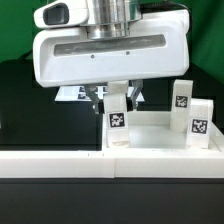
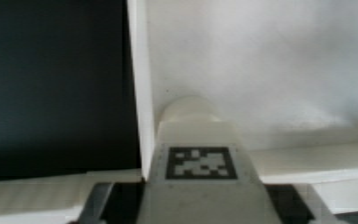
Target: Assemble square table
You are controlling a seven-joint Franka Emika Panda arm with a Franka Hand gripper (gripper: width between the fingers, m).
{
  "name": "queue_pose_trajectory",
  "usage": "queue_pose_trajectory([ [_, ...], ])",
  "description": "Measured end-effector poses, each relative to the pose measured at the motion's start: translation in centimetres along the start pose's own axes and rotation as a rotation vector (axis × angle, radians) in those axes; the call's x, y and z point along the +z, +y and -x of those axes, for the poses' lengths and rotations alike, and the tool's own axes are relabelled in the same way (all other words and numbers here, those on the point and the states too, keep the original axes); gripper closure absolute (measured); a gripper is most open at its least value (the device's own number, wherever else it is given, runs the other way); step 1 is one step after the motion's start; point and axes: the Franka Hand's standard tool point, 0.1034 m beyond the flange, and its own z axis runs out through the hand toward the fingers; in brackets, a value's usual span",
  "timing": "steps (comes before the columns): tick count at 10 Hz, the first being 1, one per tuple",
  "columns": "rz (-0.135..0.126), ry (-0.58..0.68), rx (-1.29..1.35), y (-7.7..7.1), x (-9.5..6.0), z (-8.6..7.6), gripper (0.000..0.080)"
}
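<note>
The square table top [image 1: 155,133] lies flat at the exterior view's right, and it fills the right part of the wrist view as a pale surface [image 2: 274,70]. My gripper [image 1: 118,104] is shut on a white tagged leg [image 1: 118,124] and holds it upright at the top's near left corner. In the wrist view the leg [image 2: 201,158] sits between my dark fingers [image 2: 115,200], my gripper [image 2: 201,204] closed on its sides. Two more tagged legs stand upright on the top's right side, one at the back [image 1: 181,94] and one at the front [image 1: 200,122]. Whether the held leg's foot sits in a socket is hidden.
A long white wall [image 1: 60,162] runs across the front of the scene, right against the top's near edge. The marker board [image 1: 68,94] lies behind, partly hidden by the robot's wide white hand [image 1: 110,50]. Black table surface [image 2: 51,90] lies beside the top.
</note>
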Motion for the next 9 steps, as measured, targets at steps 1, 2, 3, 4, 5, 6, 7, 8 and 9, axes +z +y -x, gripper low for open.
queue_pose_trajectory([
  [1, -0.001, 0.000, 0.038, 0.0, 0.0, 0.0, 0.0511],
  [2, -0.001, 0.000, 0.119, 0.0, 0.0, 0.0, 0.0511],
  [3, -0.001, 0.000, 0.218, -0.1, 0.0, 0.0, 0.0511],
  [4, 0.000, 0.001, 0.385, -0.7, 0.0, 0.0, 0.0511],
  [5, 0.009, 0.000, 0.548, -1.3, 0.1, 0.1, 0.0511],
  [6, 0.016, 0.005, 0.753, -1.7, 0.3, 0.1, 0.0511],
  [7, 0.022, 0.015, 0.993, -2.1, 0.4, 0.0, 0.0511],
  [8, -0.001, 0.034, 1.181, -2.2, 0.4, -0.3, 0.0511],
  [9, -0.042, 0.044, 1.327, -1.9, 0.5, -0.3, 0.0511],
])
